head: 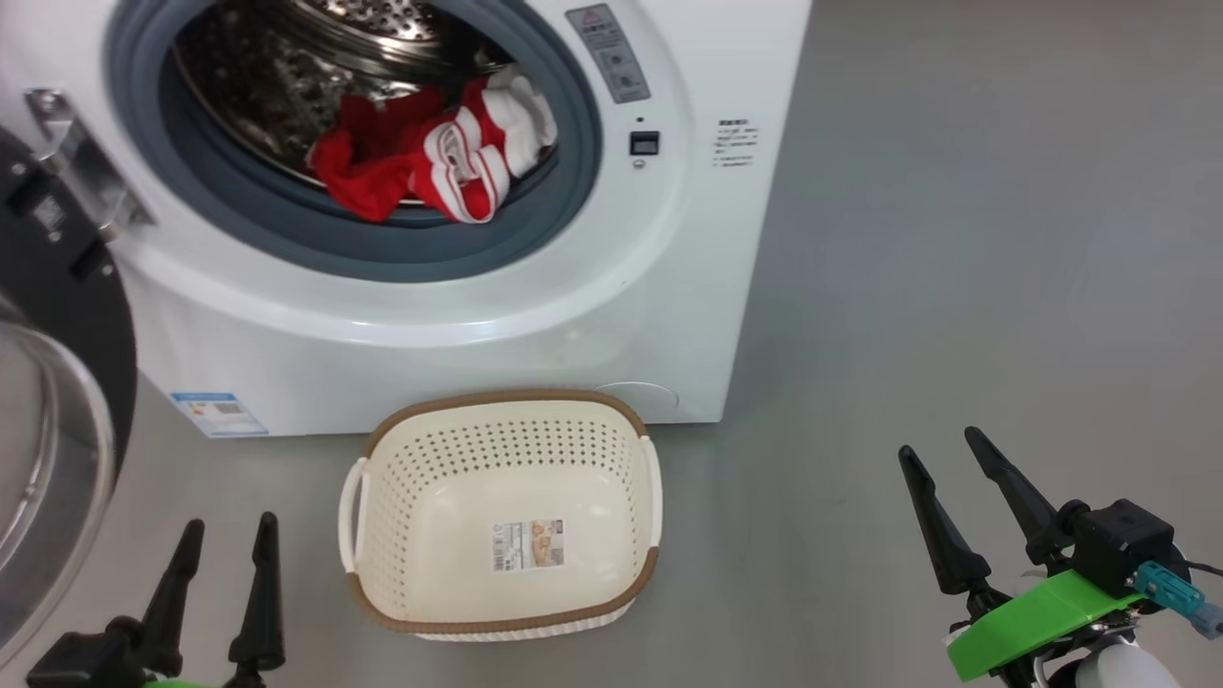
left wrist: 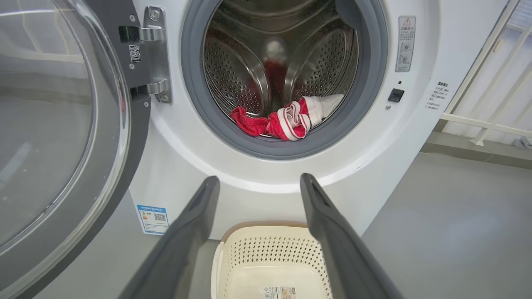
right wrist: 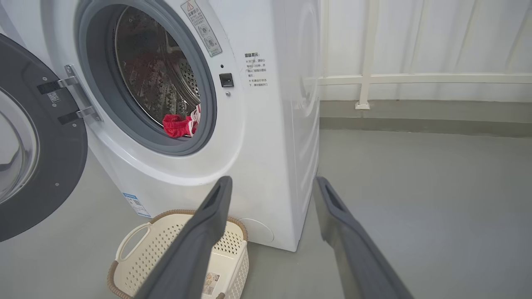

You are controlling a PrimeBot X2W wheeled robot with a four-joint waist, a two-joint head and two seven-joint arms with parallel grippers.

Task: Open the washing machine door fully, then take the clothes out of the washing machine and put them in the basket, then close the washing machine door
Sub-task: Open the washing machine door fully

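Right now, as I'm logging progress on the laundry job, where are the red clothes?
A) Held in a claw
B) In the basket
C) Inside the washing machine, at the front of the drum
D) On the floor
C: the clothes lie bunched at the front lip of the drum inside the washing machine, while the basket on the floor below has no fabric in it.
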